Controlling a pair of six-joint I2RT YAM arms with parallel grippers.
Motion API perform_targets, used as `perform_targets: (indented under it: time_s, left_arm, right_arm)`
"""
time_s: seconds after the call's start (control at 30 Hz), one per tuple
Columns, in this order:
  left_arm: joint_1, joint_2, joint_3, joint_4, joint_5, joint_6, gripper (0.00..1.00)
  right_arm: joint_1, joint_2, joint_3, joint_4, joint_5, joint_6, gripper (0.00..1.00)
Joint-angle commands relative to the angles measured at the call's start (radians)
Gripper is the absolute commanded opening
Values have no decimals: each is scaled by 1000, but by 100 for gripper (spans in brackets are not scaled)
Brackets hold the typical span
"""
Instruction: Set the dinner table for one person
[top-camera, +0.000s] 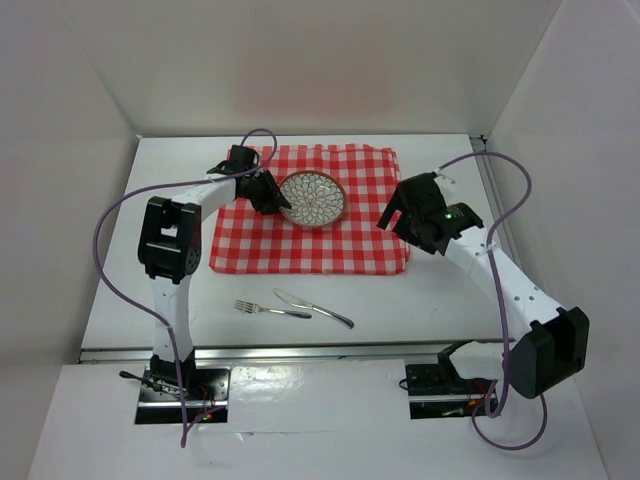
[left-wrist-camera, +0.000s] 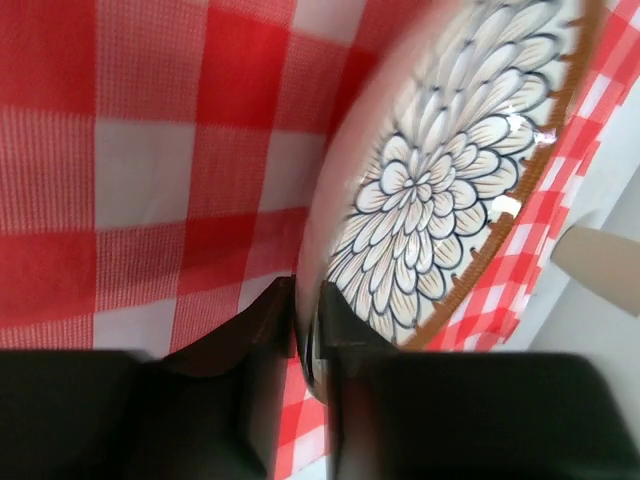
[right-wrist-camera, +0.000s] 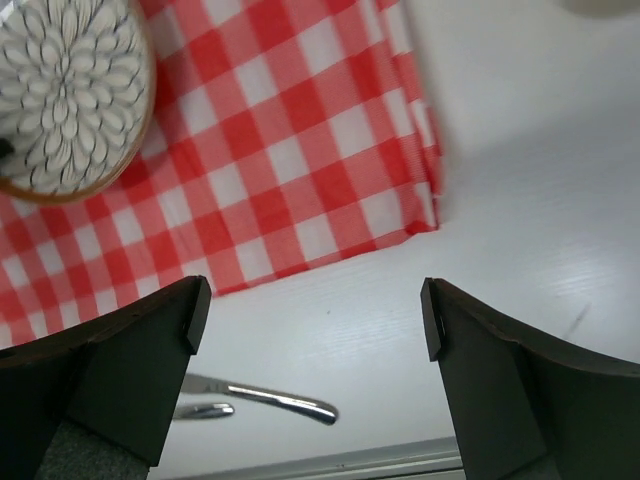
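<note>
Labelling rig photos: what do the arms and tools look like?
Left arm and right arm: white links, black joint housings. Left tool and right tool: black, two-fingered. A purple cable loops along each arm; a green light marks the right wrist.

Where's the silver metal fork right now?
In the top view, the silver metal fork lies on the white tabletop, below the red-and-white checked cloth, left of another silver utensil.

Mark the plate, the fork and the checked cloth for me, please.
plate (top-camera: 312, 199), top external view, centre of its flower pattern.
fork (top-camera: 273, 310), top external view, middle of its handle.
checked cloth (top-camera: 340, 245), top external view, bare part near its front edge.
</note>
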Motion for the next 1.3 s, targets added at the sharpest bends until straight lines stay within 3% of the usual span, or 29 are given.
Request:
perform_targets:
  time_s: [0.0, 0.13, 0.23, 0.4, 0.73, 0.9, 1.03, 1.17, 1.2, 1.27]
  left_arm:
    - [-13, 12, 103, -45, 8, 26, 46]
    - [-22, -2, 115, -84, -39, 49, 84]
    - [-33, -54, 106, -118, -84, 74, 98]
    - [-54, -157, 133, -193, -165, 127, 100]
    - [-82, -427, 85, -239, -222, 184, 100]
    - [-82, -458, 63, -248, -202, 184, 100]
    - [-82, -498, 43, -268, -213, 193, 99]
    - [-82, -550, 19, -277, -213, 203, 98]
    - [-82, -559, 19, -289, -224, 213, 98]
    - [-82, -582, 9, -302, -224, 222, 98]
  right_arm:
    - [-53, -4, 98, -171, 194, 100, 100]
    - [-268, 26, 121, -126, 150, 36, 99]
    - [-379, 78, 147, -67, 82, -22, 98]
    - [-496, 194, 184, 21, -24, -111, 90]
    - [-505, 337, 246, 118, -67, -211, 83]
    - [-505, 403, 255, 128, -76, -245, 76]
    - [-505, 467, 284, 139, -88, -265, 61]
    - [-505, 507, 306, 139, -88, -265, 35]
    - [-505, 507, 319, 130, -64, -265, 20]
    - [-475, 498, 353, 118, -21, -265, 4]
